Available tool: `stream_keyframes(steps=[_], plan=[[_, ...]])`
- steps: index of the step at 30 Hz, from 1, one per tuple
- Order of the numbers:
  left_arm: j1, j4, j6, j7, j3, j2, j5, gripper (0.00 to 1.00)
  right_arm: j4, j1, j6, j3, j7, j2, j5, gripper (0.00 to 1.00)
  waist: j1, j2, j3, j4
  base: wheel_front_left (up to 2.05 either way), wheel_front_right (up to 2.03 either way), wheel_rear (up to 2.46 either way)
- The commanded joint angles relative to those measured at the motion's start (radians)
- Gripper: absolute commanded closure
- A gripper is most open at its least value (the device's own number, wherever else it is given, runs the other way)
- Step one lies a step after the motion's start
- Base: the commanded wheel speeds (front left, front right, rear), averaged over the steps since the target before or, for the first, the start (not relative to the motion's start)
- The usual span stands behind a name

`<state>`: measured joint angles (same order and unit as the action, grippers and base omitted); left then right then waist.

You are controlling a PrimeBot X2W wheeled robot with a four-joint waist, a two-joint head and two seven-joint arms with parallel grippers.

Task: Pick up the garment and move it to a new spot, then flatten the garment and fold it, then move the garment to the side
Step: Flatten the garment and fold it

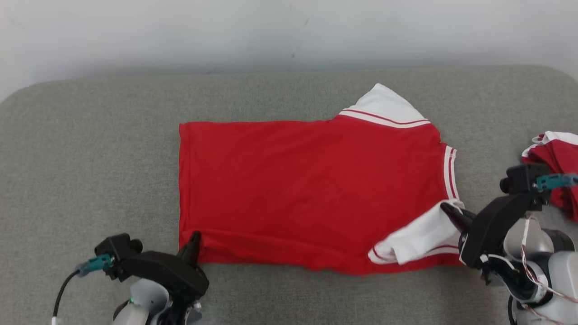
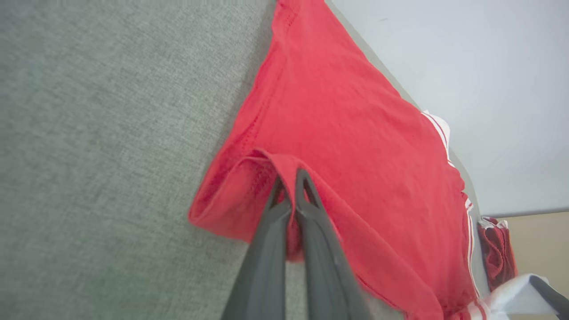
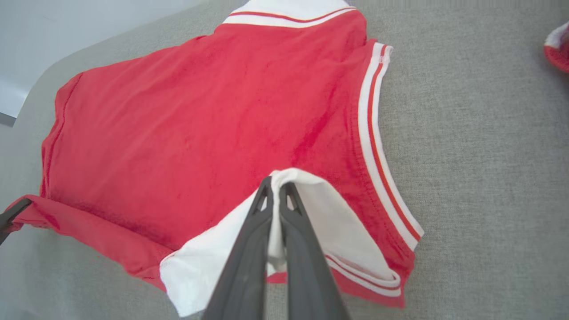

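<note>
Head view, left to right. Count: one red short-sleeved shirt with white sleeves and red-striped trim (image 1: 307, 189), two white sleeves on it, one crumpled red-and-white cloth bundle (image 1: 557, 167), two grippers, both mine. The shirt is spread on the grey woven tabletop (image 1: 90, 158), with its hem to my left and its collar end to my right.

Left: my left gripper (image 1: 195, 239) sits at the near left corner of the hem. In the left wrist view both dark fingers are pressed together with a fold of red hem pinched between them. The corner is rolled over and raised a little off the tabletop.

Middle: the shirt body lies flat between my two grippers, with shallow wrinkles along the near edge.

Right: my right gripper (image 1: 447, 210) is at the near white sleeve (image 1: 420, 239). In the right wrist view its fingers are closed tight on that sleeve's cloth, which rises in a small peak over the red body. The far white sleeve (image 1: 384, 106) lies flat, pointing toward the pale wall (image 1: 271, 31). The bundle lies at the far right edge, apart from the shirt, beyond my right wrist.
</note>
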<state>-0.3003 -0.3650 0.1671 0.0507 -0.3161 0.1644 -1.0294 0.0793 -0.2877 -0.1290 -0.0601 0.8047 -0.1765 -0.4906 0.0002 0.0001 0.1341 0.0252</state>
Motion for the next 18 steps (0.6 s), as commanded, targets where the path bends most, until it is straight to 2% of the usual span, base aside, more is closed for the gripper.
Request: stream_keyframes(steps=[1, 4, 9, 18], plan=[[-0.015, -0.004, 0.000, -0.007, 0.001, -0.004, 0.010, 1.00, 0.005, -0.010, -0.003, 0.003, -0.009, -0.007, 0.004, 1.00, -0.0002, -0.0001, 0.014, 0.004, 0.00, 0.00, 0.00], [-0.043, -0.031, 0.006, -0.015, 0.002, -0.012, 0.014, 1.00, 0.042, -0.052, -0.003, 0.015, -0.056, -0.017, -0.002, 1.00, -0.0002, -0.0001, 0.027, 0.009, 0.00, 0.00, 0.00], [-0.061, -0.056, -0.008, -0.012, -0.001, -0.022, 0.005, 1.00, 0.099, -0.101, -0.003, 0.032, -0.126, -0.034, -0.012, 1.00, -0.0002, -0.0001, 0.034, 0.015, 0.00, 0.00, 0.00], [-0.083, -0.103, 0.004, -0.022, 0.011, -0.034, -0.008, 1.00, 0.197, -0.157, -0.003, 0.047, -0.221, -0.046, -0.011, 1.00, -0.0002, -0.0001, 0.029, 0.018, 0.00, 0.00, 0.00]])
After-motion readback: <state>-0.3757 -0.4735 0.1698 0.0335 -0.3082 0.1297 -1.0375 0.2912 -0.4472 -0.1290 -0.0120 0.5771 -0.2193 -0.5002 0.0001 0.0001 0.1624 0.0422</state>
